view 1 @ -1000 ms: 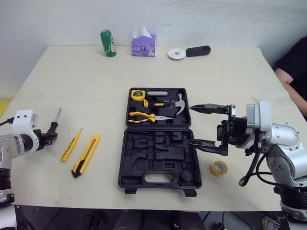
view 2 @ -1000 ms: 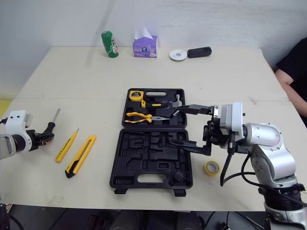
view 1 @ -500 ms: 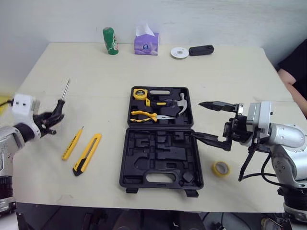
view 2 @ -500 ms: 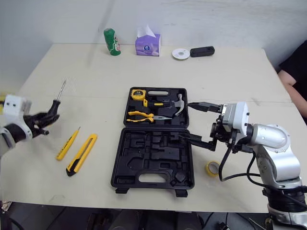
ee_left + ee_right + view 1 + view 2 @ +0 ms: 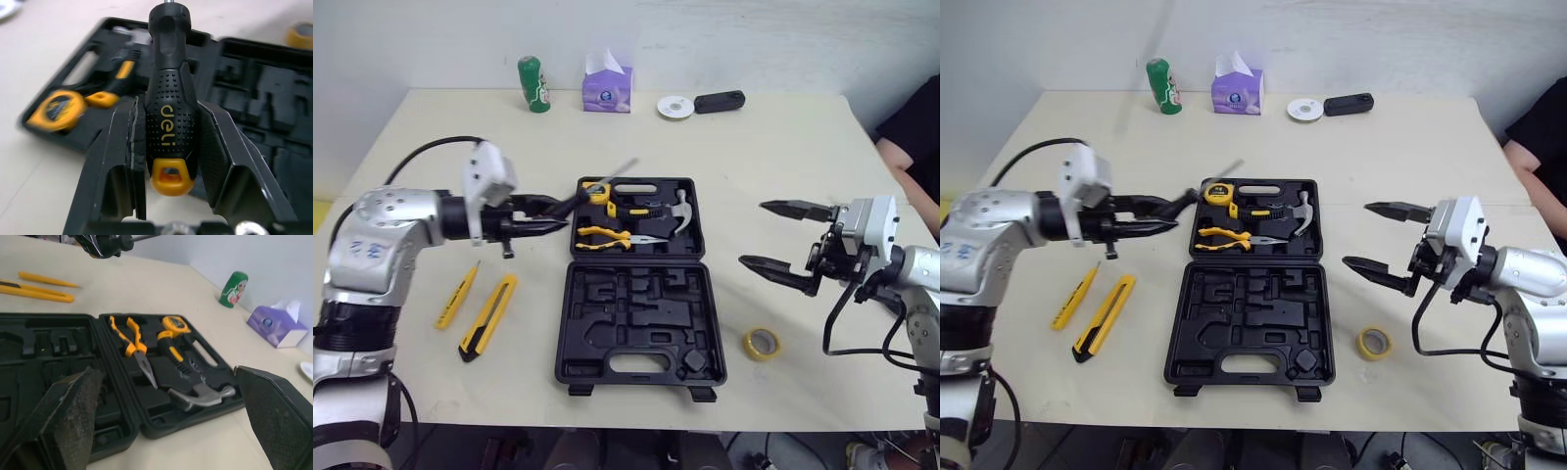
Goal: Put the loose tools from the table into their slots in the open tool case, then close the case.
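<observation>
Worktop (image 5: 783,147): pale, with the items below, taken from the robot's left to its right.

Near left: a thin yellow cutter (image 5: 458,296) and a yellow-and-black utility knife (image 5: 489,316) lie just beside each other, flat on the worktop. Both are loose and well left of the case.

Left gripper (image 5: 548,213): reaches in from the left toward the far left corner of the case. Its jaws are clamped on the black handle of a screwdriver (image 5: 171,117), one on each side, with the yellow butt end toward the wrist. The shaft slants out over the corner of the case where the tape measure sits. The tip is blurred.

Tool case (image 5: 607,333): black, lying open at the centre of the worktop. The near half shows bare moulded slots. The far half holds a yellow tape measure (image 5: 595,192) in its left corner, yellow-handled pliers (image 5: 612,236) along its near edge and a hammer (image 5: 675,211) at its right.

Roll of yellow tape (image 5: 761,343): flat on the worktop, just right of the case's near half.

Right gripper (image 5: 754,233): to the right of the case, apart from it, jaws spread wide and holding nothing.

Far edge of the worktop: a green can (image 5: 532,86), a purple tissue box (image 5: 606,90), a white disc (image 5: 674,107) and a small black object (image 5: 718,102).

Far right: a person's dark sleeve (image 5: 913,127) at the worktop's edge.
</observation>
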Robot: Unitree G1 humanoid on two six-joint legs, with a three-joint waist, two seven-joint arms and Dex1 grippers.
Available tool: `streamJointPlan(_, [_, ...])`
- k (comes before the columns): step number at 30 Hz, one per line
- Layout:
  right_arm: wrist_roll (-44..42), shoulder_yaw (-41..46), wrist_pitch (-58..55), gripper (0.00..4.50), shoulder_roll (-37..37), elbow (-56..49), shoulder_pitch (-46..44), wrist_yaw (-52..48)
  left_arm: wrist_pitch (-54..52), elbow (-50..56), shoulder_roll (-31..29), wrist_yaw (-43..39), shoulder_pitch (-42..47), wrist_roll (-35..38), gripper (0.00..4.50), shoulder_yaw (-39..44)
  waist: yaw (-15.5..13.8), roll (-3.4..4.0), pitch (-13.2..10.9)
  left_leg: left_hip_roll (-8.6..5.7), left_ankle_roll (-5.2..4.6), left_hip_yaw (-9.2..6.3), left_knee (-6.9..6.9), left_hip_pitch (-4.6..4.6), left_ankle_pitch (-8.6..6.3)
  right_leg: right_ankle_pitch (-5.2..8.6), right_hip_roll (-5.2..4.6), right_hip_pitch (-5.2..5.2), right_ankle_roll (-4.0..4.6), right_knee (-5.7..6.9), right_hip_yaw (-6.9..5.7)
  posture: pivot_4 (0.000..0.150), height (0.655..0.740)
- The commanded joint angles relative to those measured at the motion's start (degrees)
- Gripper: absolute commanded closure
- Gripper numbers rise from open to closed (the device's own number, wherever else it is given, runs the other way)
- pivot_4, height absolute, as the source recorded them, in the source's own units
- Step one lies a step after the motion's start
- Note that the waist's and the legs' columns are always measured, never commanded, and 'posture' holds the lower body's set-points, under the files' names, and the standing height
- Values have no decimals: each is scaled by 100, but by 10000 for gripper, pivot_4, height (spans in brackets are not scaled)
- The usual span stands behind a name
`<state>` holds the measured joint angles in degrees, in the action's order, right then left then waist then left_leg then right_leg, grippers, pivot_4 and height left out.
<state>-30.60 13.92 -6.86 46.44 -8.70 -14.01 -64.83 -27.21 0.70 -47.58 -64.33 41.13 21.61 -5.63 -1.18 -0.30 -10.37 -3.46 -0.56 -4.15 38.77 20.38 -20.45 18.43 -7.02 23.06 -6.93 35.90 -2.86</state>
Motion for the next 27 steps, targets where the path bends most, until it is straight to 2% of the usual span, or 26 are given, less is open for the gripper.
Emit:
streamJointPlan(1, [-31,97,-110,0,38,-352,76,152,286,77,116,-270,445,-835,34806,-907,-5,0,0,2,0,2,3,0,0,-2,28,0,-4,0,0,1500,7400])
streamJointPlan(4, [-63,35,-236,0,6,-522,67,286,122,88,304,-484,738,-1091,34806,-1387,-5,2,-1,7,0,3,10,3,0,-3,35,0,-6,1,5,1500,7400])
streamJointPlan(7, [-51,36,-297,0,14,-669,236,312,182,-73,516,-393,996,-1300,34806,-1487,-21,1,-1,13,0,0,12,5,0,-3,40,0,-6,-1,10,1500,7400])
streamJointPlan(10, [-54,104,-386,0,47,-873,508,366,-171,117,441,-628,1143,-1679,34806,-1910,-23,1,-1,13,0,-6,18,17,0,-3,40,5,-6,-3,10,1500,7400])
streamJointPlan(12, [-110,136,-508,0,91,-1039,568,423,-4,183,484,-657,1175,-1896,34806,-2054,-20,2,-1,11,-1,-5,19,17,0,-3,39,5,-6,-1,10,1500,7400])
streamJointPlan(19, [-242,134,-789,0,40,-1329,590,623,-82,30,568,-563,1186,-2350,34806,-2109,-26,2,-2,13,-1,-11,26,18,0,-4,42,6,-6,2,13,1500,7400])
streamJointPlan(27, [-168,147,-780,0,49,-1353,680,696,-495,387,541,-542,969,-2551,34806,-2063,-31,2,-2,11,-3,-12,30,23,-1,-5,41,7,-7,4,14,1500,7400])
